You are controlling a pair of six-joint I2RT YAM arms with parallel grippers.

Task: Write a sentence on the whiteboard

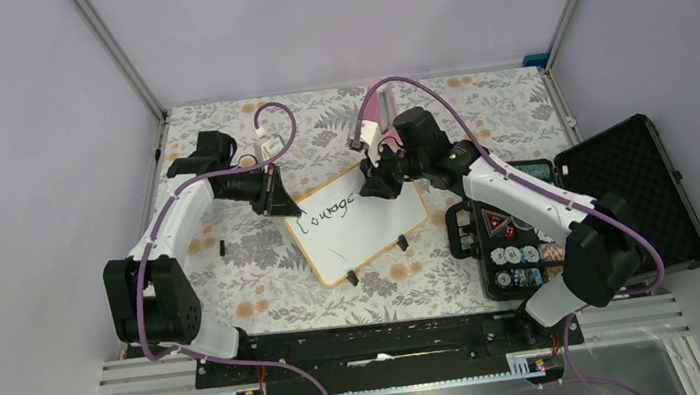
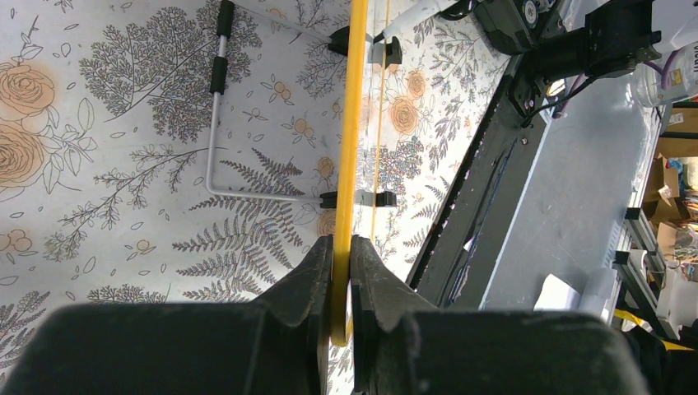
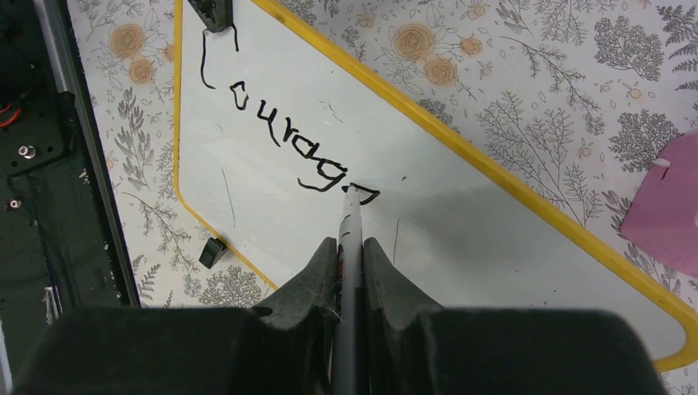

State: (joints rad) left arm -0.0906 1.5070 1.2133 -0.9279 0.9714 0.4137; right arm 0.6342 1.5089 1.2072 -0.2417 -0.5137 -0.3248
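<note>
Clamping the whiteboard [image 1: 370,227] with my left gripper [image 2: 342,247]; my right gripper [image 3: 350,251] squeezes a marker [image 3: 351,207]; black case [image 1: 627,186] beside, pink block [image 3: 663,206] beyond.

A small rectangular whiteboard [image 3: 461,239] with a thin yellow rim and rounded corners is seen lying aslant on a pale cloth [image 3: 560,107] printed with grey ferns and orange roses. The black handwritten sentence [image 3: 280,136] is shown on its white face as "Courag", with a further letter only begun. A slim pale marker [image 3: 351,210] is clamped between the black fingers of the right gripper [image 3: 351,247], and its tip is set on the whiteboard at the end of the last stroke. A small black foot [image 3: 212,251] is fixed to the whiteboard's lower left rim. A black pointed part [image 3: 214,11] overlaps its top corner. A pink object [image 3: 663,210], cut off by the frame, is seen beyond its right-hand rim, apart from it.
</note>
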